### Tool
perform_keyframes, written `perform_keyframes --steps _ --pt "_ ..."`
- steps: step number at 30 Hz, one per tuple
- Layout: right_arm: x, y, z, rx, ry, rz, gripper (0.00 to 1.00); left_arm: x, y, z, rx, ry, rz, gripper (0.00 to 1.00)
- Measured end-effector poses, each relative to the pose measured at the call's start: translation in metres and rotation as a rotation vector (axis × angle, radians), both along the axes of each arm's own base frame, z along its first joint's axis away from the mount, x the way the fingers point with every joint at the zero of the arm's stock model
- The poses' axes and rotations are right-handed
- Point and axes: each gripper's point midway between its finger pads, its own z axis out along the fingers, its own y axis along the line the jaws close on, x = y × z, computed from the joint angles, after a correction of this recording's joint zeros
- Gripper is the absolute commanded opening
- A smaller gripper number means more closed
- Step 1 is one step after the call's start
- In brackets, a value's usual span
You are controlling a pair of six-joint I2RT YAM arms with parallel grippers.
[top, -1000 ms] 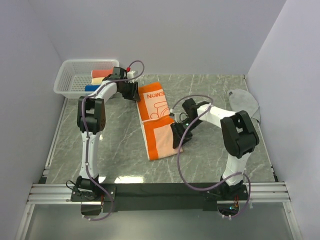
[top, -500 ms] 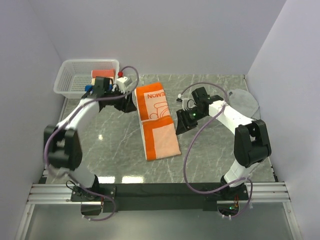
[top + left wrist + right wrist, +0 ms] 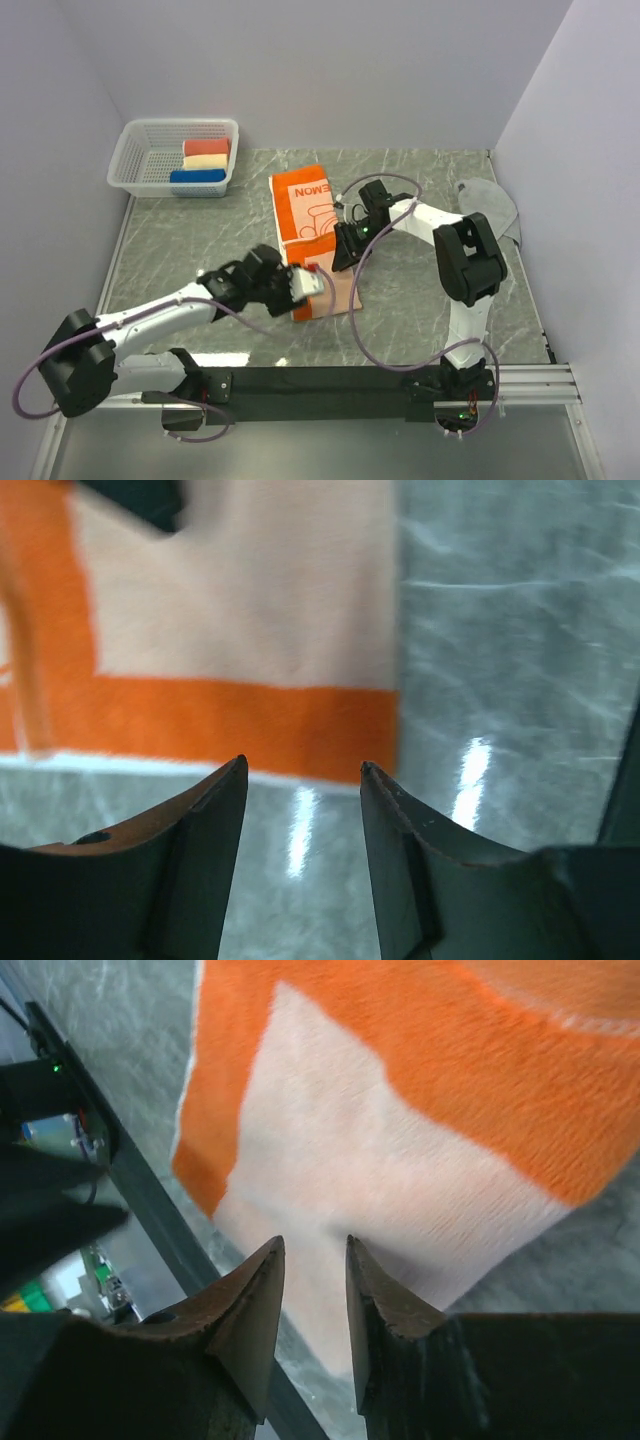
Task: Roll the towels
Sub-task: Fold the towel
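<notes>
The long orange towel (image 3: 305,205) lies flat on the table, its lettered end far and its darker band near. My left gripper (image 3: 304,294) is low at the near end. In the left wrist view my gripper (image 3: 303,768) is open, with the orange towel's (image 3: 250,610) end band just beyond the tips. My right gripper (image 3: 343,255) is at the towel's right edge. In the right wrist view my gripper (image 3: 314,1243) is open by a narrow gap over the orange towel's (image 3: 400,1140) pale panel. The grey towel (image 3: 490,205) lies at the far right.
A white basket (image 3: 135,150) at the back left holds a red roll (image 3: 206,146), a cream one and a blue one. White walls close in the table on three sides. The black base rail (image 3: 320,380) runs along the near edge.
My left arm swung from beside the basket down to the towel's near end. My right gripper moved left onto the towel's right edge, and its jaws narrowed.
</notes>
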Motion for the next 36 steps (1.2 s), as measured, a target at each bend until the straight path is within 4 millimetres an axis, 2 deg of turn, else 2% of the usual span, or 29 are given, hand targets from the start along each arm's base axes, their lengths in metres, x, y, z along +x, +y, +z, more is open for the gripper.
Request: perform_keyframes --steps 3,7,11,15,16,17,20,24,27,31,36 --pt "0.001 0.001 -0.015 -0.010 0.041 -0.015 0.36 -0.020 -0.017 -0.013 0.057 -0.048 -0.080 0.55" --pt "0.000 0.002 -0.029 -0.025 0.087 -0.032 0.36 -0.032 -0.034 -0.023 0.106 -0.110 -0.134 0.54" --pt "0.000 0.003 -0.028 -0.022 0.089 -0.038 0.36 -0.033 -0.038 -0.048 0.191 -0.115 -0.132 0.55" --pt "0.000 0.003 -0.028 -0.022 0.089 -0.039 0.35 -0.028 -0.033 -0.069 0.258 -0.109 -0.109 0.54" --pt "0.000 0.003 -0.028 -0.022 0.089 -0.039 0.35 -0.025 -0.037 -0.068 0.249 -0.122 -0.102 0.51" --pt "0.000 0.003 -0.028 -0.022 0.089 -0.038 0.34 -0.023 -0.038 -0.068 0.247 -0.130 -0.095 0.38" --pt "0.000 0.002 -0.029 -0.022 0.090 -0.037 0.34 -0.018 -0.040 -0.072 0.254 -0.144 -0.082 0.20" --pt "-0.006 0.000 -0.028 -0.023 0.094 -0.037 0.34 -0.022 -0.040 -0.072 0.261 -0.131 -0.107 0.08" --pt "-0.014 -0.003 -0.020 -0.024 0.089 -0.031 0.34 -0.034 -0.037 -0.070 0.260 -0.088 -0.145 0.04" --pt "-0.012 -0.003 0.006 -0.003 0.031 -0.028 0.35 -0.052 -0.030 -0.065 0.254 -0.017 -0.189 0.02" --pt "0.013 0.010 0.044 0.044 -0.098 -0.020 0.34 -0.067 -0.027 -0.058 0.243 0.066 -0.226 0.02"
